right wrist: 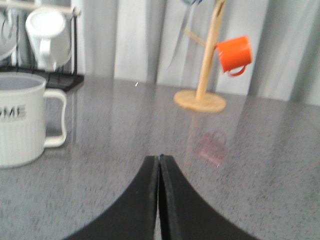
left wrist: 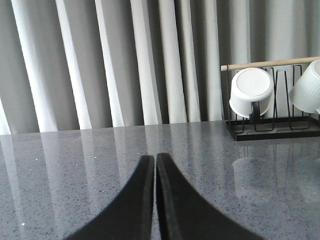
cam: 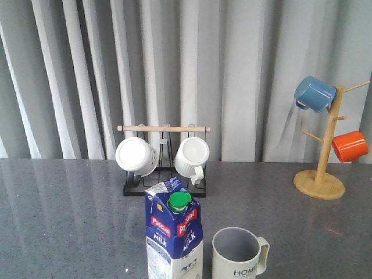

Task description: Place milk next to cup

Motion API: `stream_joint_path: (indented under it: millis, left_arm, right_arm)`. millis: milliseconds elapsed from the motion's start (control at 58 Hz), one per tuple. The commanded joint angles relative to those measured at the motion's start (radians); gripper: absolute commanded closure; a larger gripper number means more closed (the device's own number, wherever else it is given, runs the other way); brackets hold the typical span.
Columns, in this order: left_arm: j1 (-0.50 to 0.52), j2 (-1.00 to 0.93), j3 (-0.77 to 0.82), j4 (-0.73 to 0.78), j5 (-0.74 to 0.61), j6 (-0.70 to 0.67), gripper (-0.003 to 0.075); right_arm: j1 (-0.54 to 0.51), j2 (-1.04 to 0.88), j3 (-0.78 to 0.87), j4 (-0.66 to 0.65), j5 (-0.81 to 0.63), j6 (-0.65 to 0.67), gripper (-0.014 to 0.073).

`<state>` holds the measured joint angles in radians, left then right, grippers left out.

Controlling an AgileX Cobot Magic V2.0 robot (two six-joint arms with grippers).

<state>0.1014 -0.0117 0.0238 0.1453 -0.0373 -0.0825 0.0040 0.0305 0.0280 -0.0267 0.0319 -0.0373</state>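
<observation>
One tall dark-blue and white milk carton (cam: pixel 173 235) with a green cap is standing at the near edge of the grey speckled table (cam: pixel 64 215), just beside one pale grey "HOME" mug (cam: pixel 237 254) on its right. Two white ribbed mugs (cam: pixel 192 157) are hanging on a black wire rack (cam: pixel 164 185) behind; one blue mug (cam: pixel 314 93) and one orange mug (cam: pixel 350 146) are hanging on a wooden mug tree (cam: pixel 321 174). Bare tabletop is lying open to the left. The left gripper (left wrist: pixel 155 165) and right gripper (right wrist: pixel 159 165) are both showing fingers pressed together, holding nothing.
</observation>
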Motion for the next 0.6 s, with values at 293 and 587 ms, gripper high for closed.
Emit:
stream_joint_path:
  millis: [293,587]
  left_arm:
    - [0.001,-0.012,-0.027,-0.003,-0.077,-0.011,0.0726]
    - [0.001,-0.012,-0.027,-0.003,-0.077,-0.011,0.0726]
  right_arm:
    - [-0.009,-0.055,0.01,-0.239,-0.046,0.217,0.0598]
    - [-0.01,-0.055,0.01,-0.239,-0.032,0.196,0.0598]
